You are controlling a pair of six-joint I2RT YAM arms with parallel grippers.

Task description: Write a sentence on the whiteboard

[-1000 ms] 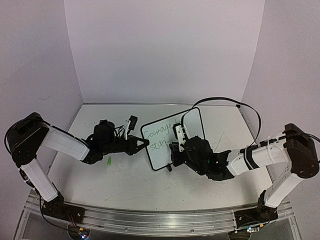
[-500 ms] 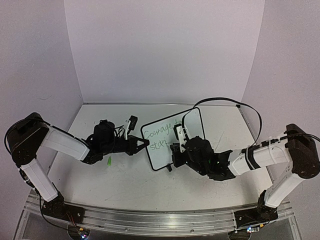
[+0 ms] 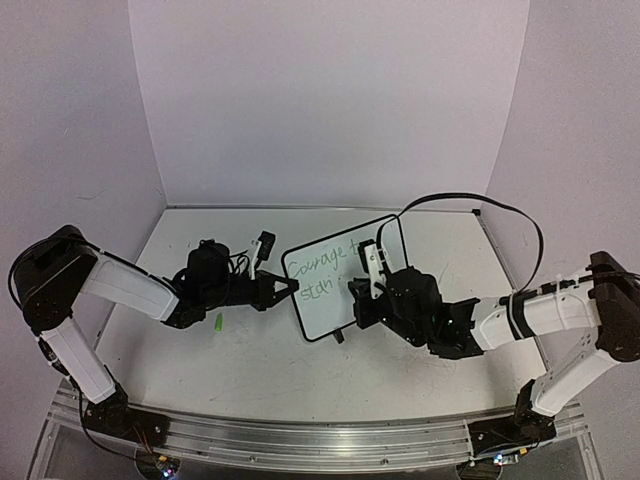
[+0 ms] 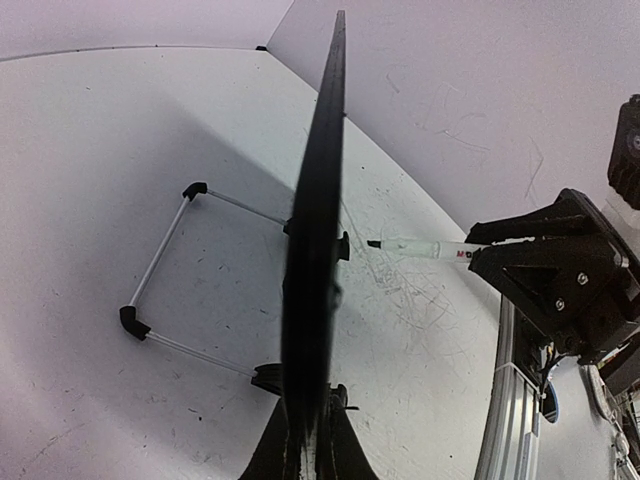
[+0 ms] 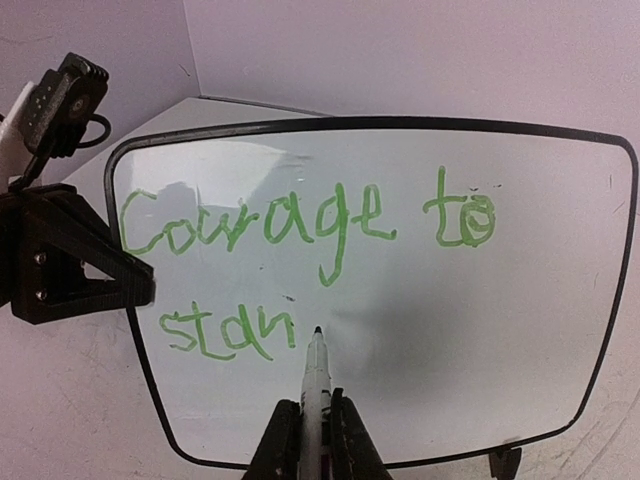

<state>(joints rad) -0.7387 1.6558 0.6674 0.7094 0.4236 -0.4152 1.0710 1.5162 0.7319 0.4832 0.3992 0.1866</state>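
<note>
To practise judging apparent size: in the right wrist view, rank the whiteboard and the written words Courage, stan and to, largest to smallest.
1. whiteboard, filling most of the view
2. Courage, the longest word
3. stan, clearly shorter
4. to, the narrowest

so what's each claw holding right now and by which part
The left claw clamps the whiteboard by its side edge. The right claw holds a marker by its barrel, tip pointing at the board.
</note>
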